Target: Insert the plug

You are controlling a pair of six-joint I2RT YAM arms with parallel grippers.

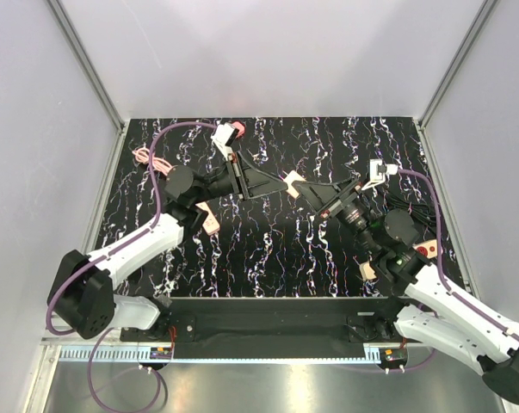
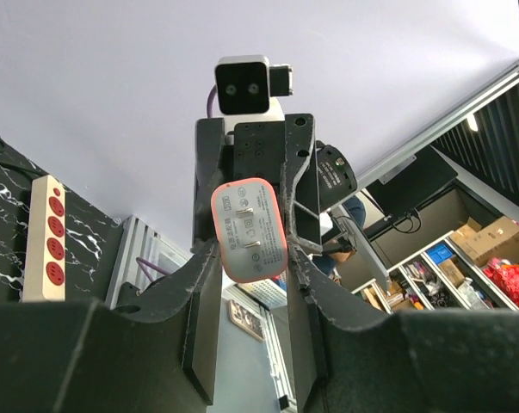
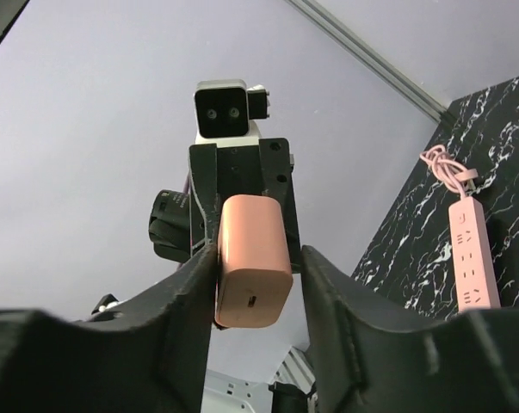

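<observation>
The plug [image 1: 294, 184] is a small pinkish rounded block, held up in the air over the middle of the table between both grippers. In the left wrist view its two prongs [image 2: 249, 225] face the camera. My left gripper [image 2: 252, 255] [image 1: 283, 182] presses on its lower end from both sides. In the right wrist view its port face [image 3: 252, 301] shows. My right gripper [image 3: 259, 254] [image 1: 310, 191] stands around it: one finger [image 3: 203, 271] touches it, and a narrow gap shows at the other finger.
A beige strip with red sockets [image 2: 52, 232] lies on the marbled table near the right arm [image 1: 429, 250]. A pink power strip [image 3: 474, 258] with a coiled cord [image 1: 144, 157] lies on the left, partly under the left arm [image 1: 210, 223]. The other end of the beige strip shows at right.
</observation>
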